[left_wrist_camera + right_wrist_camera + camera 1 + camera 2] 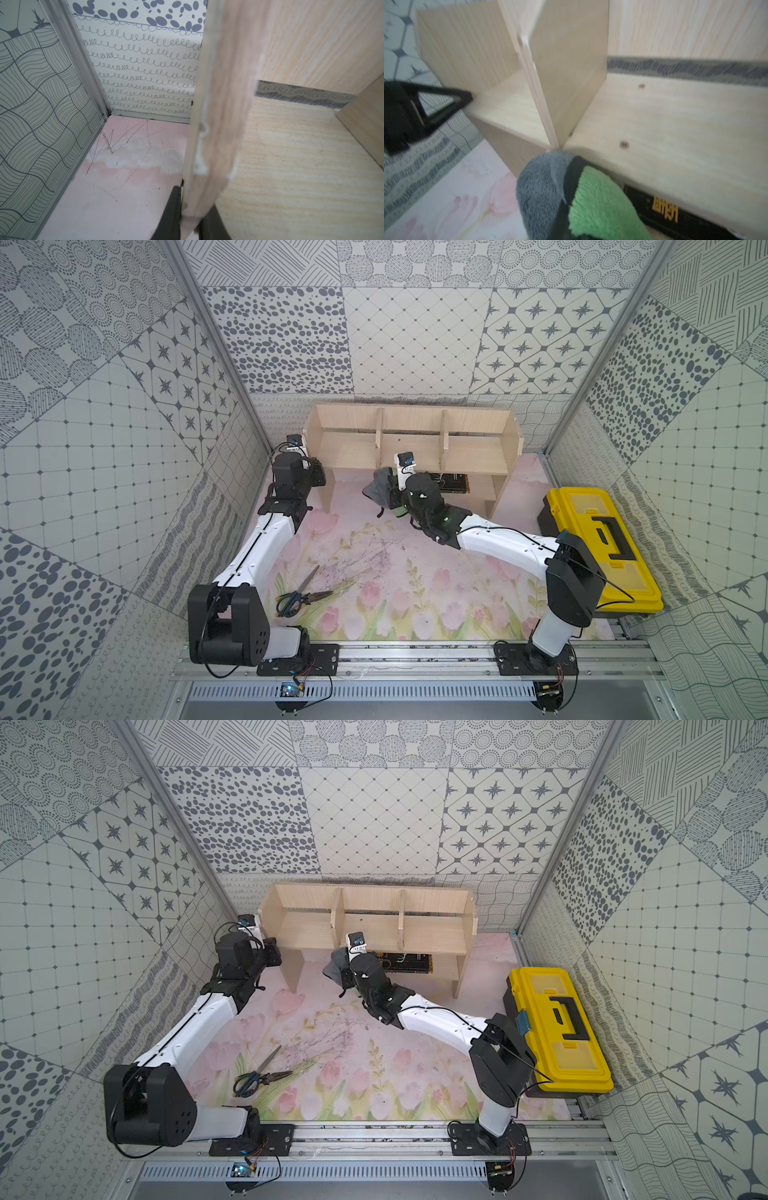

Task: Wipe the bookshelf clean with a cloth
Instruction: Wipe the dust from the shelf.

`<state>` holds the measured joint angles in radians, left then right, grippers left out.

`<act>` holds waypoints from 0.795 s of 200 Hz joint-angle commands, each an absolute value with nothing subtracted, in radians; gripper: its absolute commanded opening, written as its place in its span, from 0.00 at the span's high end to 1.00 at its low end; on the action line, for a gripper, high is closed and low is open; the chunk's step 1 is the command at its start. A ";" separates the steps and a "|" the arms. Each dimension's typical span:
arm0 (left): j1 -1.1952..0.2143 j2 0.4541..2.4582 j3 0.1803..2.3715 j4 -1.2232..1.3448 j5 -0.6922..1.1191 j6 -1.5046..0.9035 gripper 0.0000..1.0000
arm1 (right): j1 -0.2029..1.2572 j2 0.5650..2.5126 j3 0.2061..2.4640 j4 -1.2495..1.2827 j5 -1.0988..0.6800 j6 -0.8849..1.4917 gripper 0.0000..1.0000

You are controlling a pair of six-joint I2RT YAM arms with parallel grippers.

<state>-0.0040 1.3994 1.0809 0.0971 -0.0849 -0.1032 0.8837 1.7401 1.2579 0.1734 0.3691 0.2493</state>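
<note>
The left arm reaches far left, left gripper (pixel 191 207) pinched narrowly on the end panel of the bookshelf (pixel 345 450) at the back wall; the right arm stretches to the shelf's front edge, right gripper (pixel 394 494) closed tight on the bunched cloth (pixel 376 489); the right wrist view shows its green face up close, near a divider's foot, which the top views mostly hide.

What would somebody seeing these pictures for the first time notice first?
Probably the bright yellow toolbox on the right side, the loudest colour in the scene. Next comes the pale wooden bookshelf at the back, with the left end effector clamped on its end panel. Just in front of it, the right end effector holds a bunched grey and green cloth.
</note>
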 commanded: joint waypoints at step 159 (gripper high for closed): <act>0.009 1.420 1.099 -0.029 0.105 -0.331 1.00 | 0.569 1.281 1.440 -0.275 0.370 0.289 1.00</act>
<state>0.0025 1.4063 1.0958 0.0795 -0.0647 -0.1062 0.6838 1.2827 1.3605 -0.2058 0.4305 0.2665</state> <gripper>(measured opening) 0.169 0.064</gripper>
